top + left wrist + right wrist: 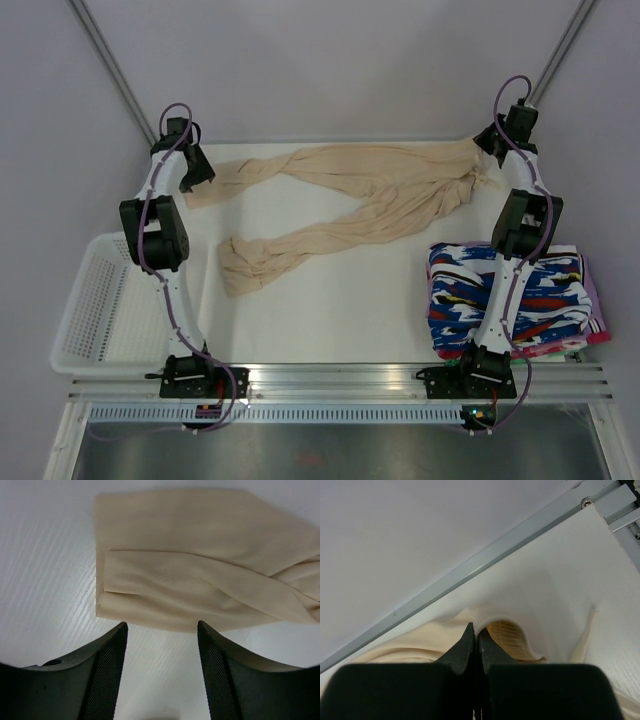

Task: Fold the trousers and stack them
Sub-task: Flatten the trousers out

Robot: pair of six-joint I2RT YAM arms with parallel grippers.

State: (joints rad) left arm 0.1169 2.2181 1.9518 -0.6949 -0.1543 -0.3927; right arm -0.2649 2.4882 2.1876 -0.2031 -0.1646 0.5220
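The beige trousers lie spread across the back of the table, waist at the right, two long legs running left. One leg end lies flat on the white tabletop just ahead of my left gripper, which is open with only bare table between its fingers. In the top view my left gripper hovers at that cuff. My right gripper is shut on a raised fold of the trousers' waistband at the far right corner.
A white mesh basket stands off the table's left edge. A stack of folded blue, white, red and black patterned garments lies at the right front, beside the right arm. A metal rail runs along the back edge.
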